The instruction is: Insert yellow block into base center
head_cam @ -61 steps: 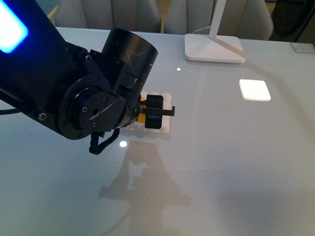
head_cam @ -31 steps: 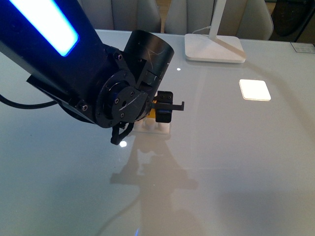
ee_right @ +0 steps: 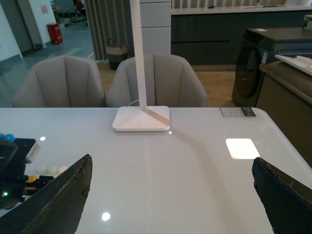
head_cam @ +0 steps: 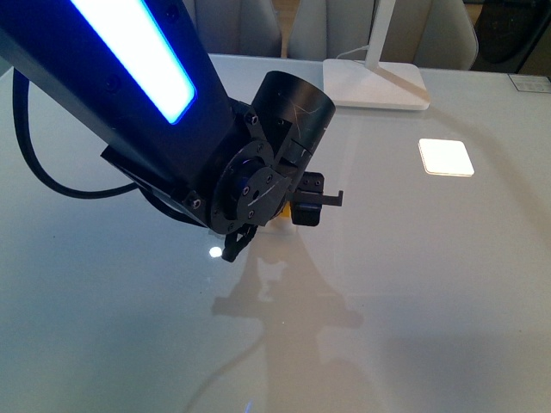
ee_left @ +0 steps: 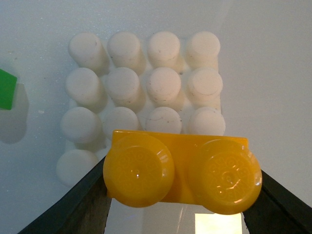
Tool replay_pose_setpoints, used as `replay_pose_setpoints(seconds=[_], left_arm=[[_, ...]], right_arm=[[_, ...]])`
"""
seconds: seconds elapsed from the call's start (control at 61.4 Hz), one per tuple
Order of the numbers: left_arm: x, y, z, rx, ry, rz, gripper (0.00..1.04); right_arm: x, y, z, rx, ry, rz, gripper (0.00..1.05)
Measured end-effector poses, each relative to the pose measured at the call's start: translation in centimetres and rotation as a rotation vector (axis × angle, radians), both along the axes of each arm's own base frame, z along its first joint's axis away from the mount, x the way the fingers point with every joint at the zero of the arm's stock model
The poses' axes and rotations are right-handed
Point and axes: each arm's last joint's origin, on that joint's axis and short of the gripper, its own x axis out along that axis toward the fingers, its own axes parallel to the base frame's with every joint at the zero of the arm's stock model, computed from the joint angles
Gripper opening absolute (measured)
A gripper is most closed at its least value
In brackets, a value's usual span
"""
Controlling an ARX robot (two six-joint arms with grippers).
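The yellow block (ee_left: 181, 170) was pinched by the left gripper (ee_left: 178, 197) over the base (ee_left: 163, 80); centring, then pressing down, was judged needed next.

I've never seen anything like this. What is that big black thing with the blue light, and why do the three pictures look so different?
The black thing is the robot's left arm, seen over a white table from a camera on its body. The other two pictures come from small cameras on each wrist. The left wrist view looks down past the left tool, whose two dark fingers clamp a yellow block over a white base covered in round studs. A green brick peeks in at the edge. The right wrist view shows the right tool open and empty, with a white lamp foot beyond.
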Motion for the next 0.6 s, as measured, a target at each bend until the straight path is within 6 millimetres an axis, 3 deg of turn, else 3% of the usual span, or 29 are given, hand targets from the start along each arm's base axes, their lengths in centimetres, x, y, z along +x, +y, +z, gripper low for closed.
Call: replay_pose_setpoints(seconds=[0.342, 0.602], left_arm=[[1.0, -0.4, 0.5, -0.001, -0.019, 0.014, 0.64], [1.8, 0.6, 0.0, 0.018, -0.016, 0.036, 0.64]], right_arm=[[0.0, 0.0, 0.0, 0.000, 0.000, 0.000, 0.96], [0.0, 0.0, 0.0, 0.000, 0.000, 0.000, 0.96]])
